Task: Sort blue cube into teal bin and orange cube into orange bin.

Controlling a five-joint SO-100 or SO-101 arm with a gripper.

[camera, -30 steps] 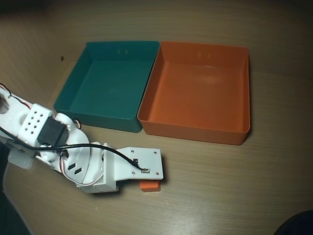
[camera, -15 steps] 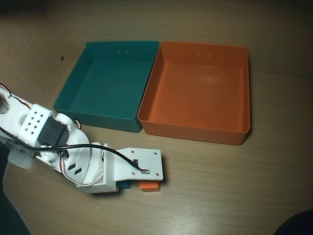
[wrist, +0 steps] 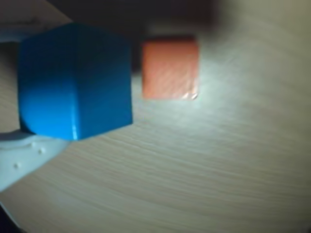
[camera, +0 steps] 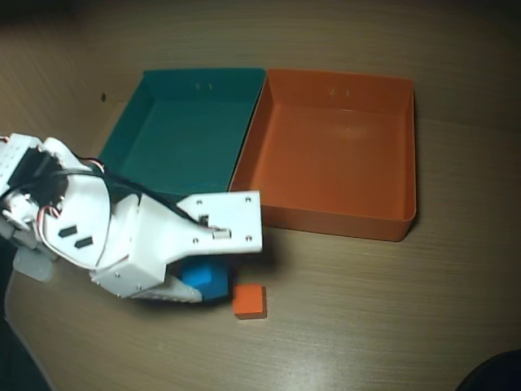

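Lifted off the table since a second ago, the blue cube (camera: pixel 205 278) rides clamped in the gripper (camera: pixel 199 285) (orange cube (camera: pixel 249 300) left behind); teal bin (camera: pixel 183 138) comes next.

Hand (camera: pixel 203 281) low over the table, clamped on blue cube (camera: pixel 205 278)

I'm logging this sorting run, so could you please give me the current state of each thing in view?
Blue cube: held in the gripper, apparently raised off the table.
Orange cube: resting on the table, outside both bins.
Teal bin: empty.
Orange bin: empty.
Gripper: shut on the blue cube, near the teal bin's front wall.
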